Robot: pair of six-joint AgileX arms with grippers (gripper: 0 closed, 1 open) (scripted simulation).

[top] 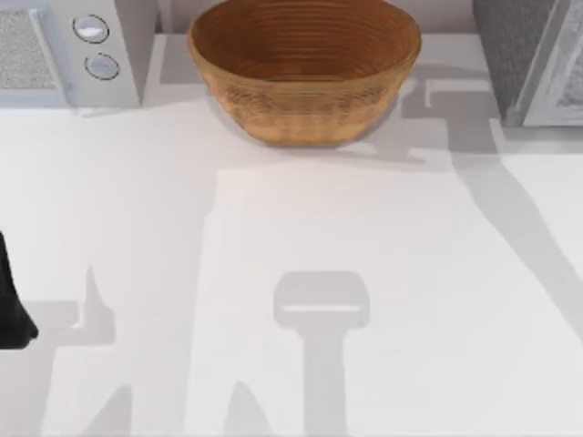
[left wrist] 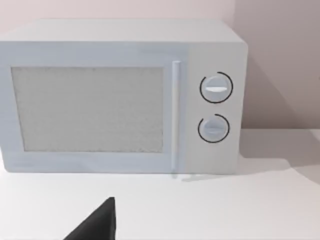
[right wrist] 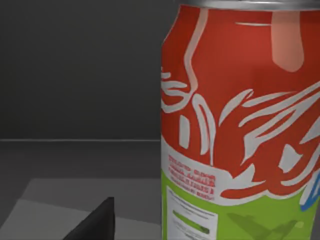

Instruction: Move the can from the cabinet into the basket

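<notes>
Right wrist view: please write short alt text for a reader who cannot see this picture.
A red aluminium soda can with white script and a green lower band stands upright, very close to the camera, in a dark grey enclosure. A black fingertip of the right claw shows beside it, apart from the can.

My left arm (top: 11, 300) sits at the far left edge of the top view, a dark shape low over the bench. In my left wrist view one dark fingertip (left wrist: 97, 222) of my left gripper juts up. In my right wrist view one dark fingertip (right wrist: 97, 222) of my right gripper shows likewise.
</notes>
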